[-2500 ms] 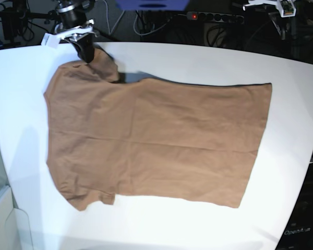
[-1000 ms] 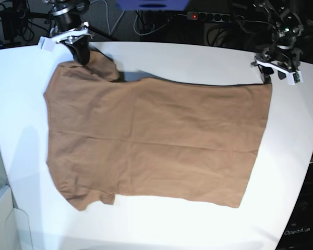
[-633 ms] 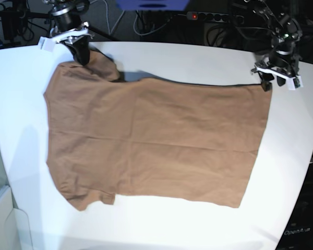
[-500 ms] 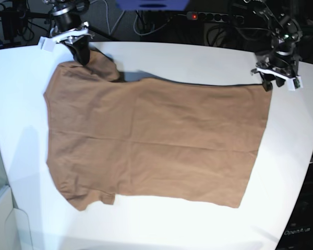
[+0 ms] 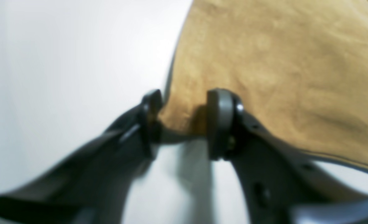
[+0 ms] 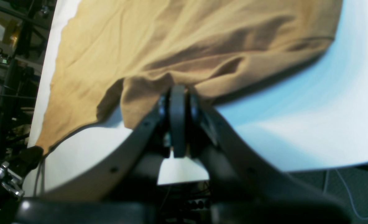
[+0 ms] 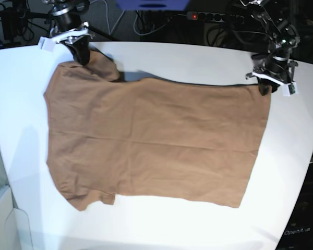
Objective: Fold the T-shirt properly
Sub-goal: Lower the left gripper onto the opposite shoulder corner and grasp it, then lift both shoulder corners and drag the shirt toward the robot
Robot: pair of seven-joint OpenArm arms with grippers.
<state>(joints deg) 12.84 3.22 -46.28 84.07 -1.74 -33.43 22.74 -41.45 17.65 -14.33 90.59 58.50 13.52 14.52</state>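
T-shirt (image 5: 264, 62) corner between end effector (image 5: 181, 121) fingers (image 5: 219, 123)

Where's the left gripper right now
In the base view the left gripper is at the far right, at the T-shirt's hem corner on the white table; the left wrist view shows its jaws straddling that corner.

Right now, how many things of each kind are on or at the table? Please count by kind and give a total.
T-shirt: 1
Grippers: 2, left gripper and right gripper
Table: 1
Total: 4
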